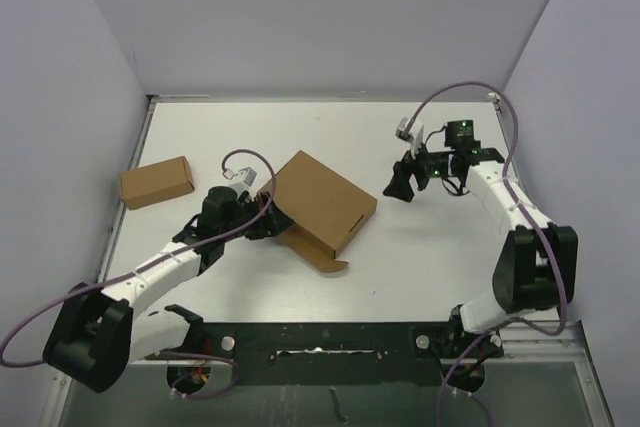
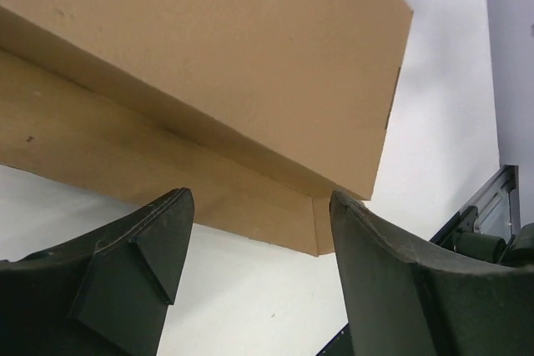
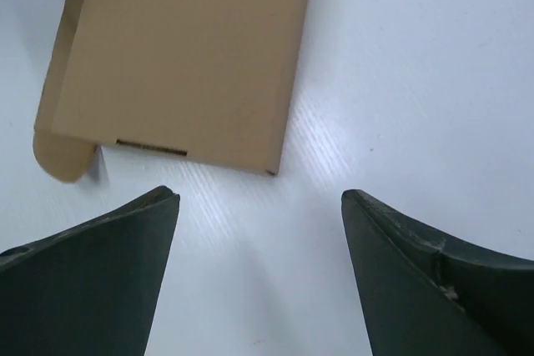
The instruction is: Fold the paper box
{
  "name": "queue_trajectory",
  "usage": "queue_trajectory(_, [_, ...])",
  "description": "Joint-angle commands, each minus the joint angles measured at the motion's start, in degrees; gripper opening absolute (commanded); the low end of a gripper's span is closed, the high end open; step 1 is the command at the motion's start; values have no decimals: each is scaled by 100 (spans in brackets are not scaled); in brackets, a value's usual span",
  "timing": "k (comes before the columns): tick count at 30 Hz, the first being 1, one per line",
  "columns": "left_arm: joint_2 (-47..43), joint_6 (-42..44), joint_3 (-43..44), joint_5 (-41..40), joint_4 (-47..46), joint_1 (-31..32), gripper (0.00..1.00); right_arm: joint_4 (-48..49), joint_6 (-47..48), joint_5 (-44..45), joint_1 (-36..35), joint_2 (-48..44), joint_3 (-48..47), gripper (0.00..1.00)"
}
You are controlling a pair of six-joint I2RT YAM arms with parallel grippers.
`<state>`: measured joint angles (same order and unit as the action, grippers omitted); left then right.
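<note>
The paper box is a large plain brown mailer lying near the table's middle, lid folded down, with a flap sticking out flat at its near left side and a slit on its right edge. My left gripper is open and empty right at the box's left edge; its view shows the box side and the flat flap just beyond the fingertips. My right gripper is open and empty, a short way right of the box, which fills the top left of its view.
A much smaller closed brown cardboard box lies at the left edge of the white table. Grey walls close in the left, back and right. The black arm mounting rail runs along the near edge.
</note>
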<state>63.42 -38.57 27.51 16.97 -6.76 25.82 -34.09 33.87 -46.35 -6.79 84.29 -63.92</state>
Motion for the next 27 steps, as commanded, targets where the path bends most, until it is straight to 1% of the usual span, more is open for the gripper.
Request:
queue_trajectory(1, [416,-284,360,52,-563,191,66,564,-1816,-1093,303,1241,-866,81])
queue_trajectory(5, [761,-336,475,-5,-743,270,68,511,-2280,-1264,248,2102,-1271,80])
queue_trajectory(8, [1147,-343,648,34,-864,296,68,370,-2325,-1267,262,2405,-1414,78])
queue_trajectory(13, [1806,-262,936,114,-1070,305,68,170,-2291,-1387,239,2674,-1372,68])
queue_trajectory(21, [2396,-158,1335,275,-1143,313,64,-259,-1971,-1384,284,2679,-1084,51])
queue_trajectory(23, [2490,-131,1398,316,-1147,317,64,-361,-1883,-1287,357,2580,-962,44])
queue_trajectory(27, [2668,-71,1564,450,-1143,316,63,-627,-1613,-1040,540,2323,-647,37])
